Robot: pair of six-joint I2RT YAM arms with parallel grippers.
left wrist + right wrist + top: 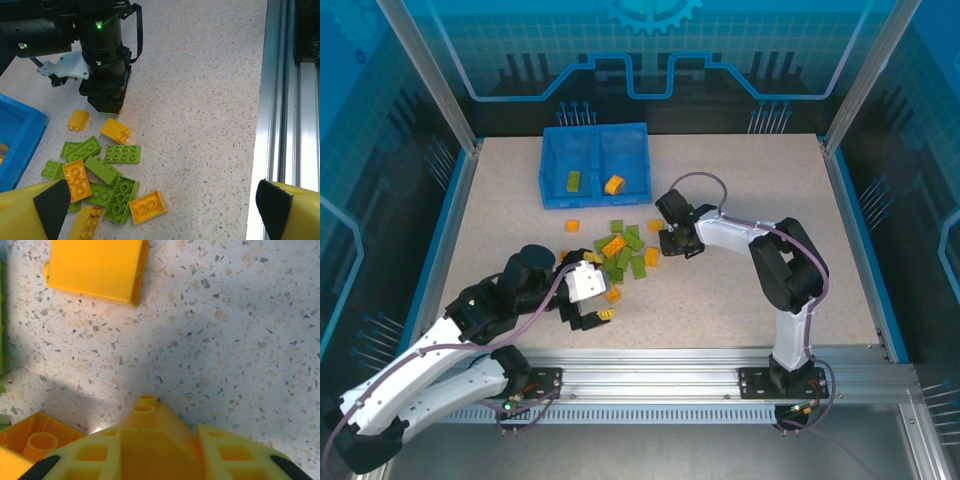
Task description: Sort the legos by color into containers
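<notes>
- Most of the legos (620,252) sit in a loose orange-and-lime pile in the middle of the worktop (770,180), just in front of the blue tray (596,203).
- The tray already has a couple in it. There's one green brick (574,181) in the left compartment and one orange piece (614,184) in the right one.
- The right pincer (670,243) is down at the right edge of the pile. Its own camera shows the yellow fingers (230,455) pinching an orange brick (145,412), studs pointing away from the lens, right at the worktop surface.
- Another orange block (95,267) lies a little way ahead of it, not touching. A third one (35,440) is flipped hollow-side-up just beside the left finger.
- The left pincer (595,318) is at the near side of the pile. It's spread wide with nothing between the pads (50,202), hanging above the bricks.
</notes>
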